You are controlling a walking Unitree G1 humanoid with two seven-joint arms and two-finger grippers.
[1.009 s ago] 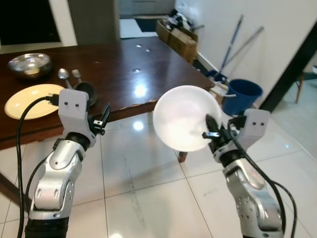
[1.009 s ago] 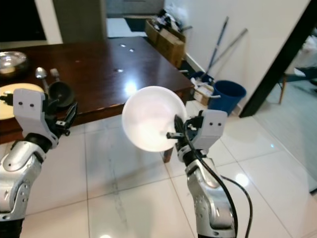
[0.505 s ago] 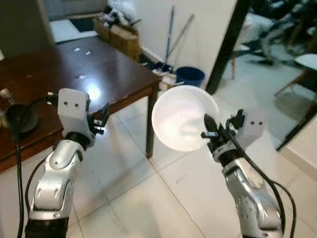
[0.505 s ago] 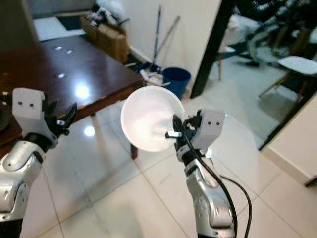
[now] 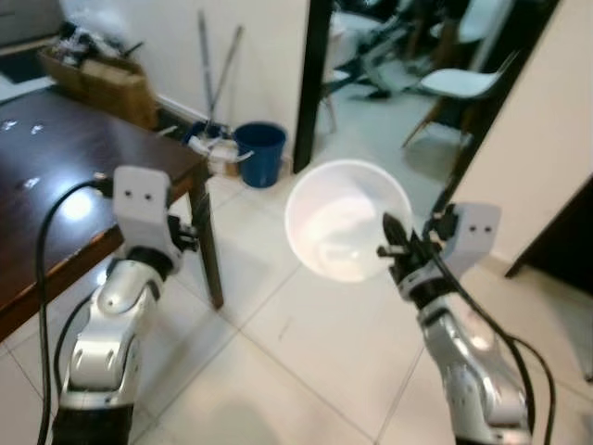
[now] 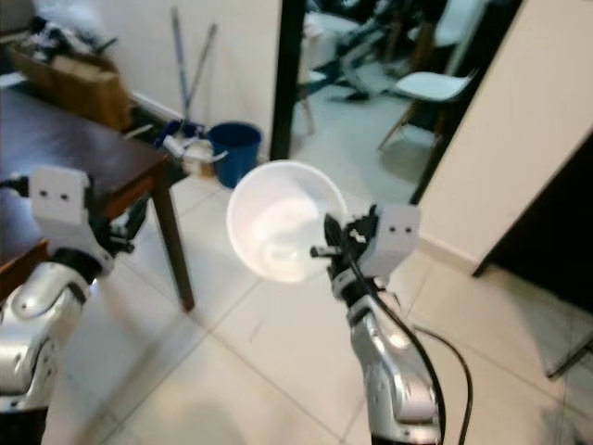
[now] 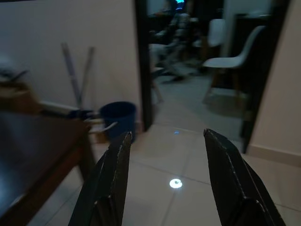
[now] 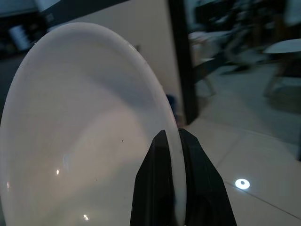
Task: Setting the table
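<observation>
Pinching the rim of the white bowl (image 5: 347, 232) between its closed fingers, the right gripper (image 5: 397, 248) held it upright in the air over the tiled floor (image 5: 306, 362), while the left gripper (image 7: 164, 183), fingers spread apart and empty, hung near the dark wooden table (image 5: 56, 222).
</observation>
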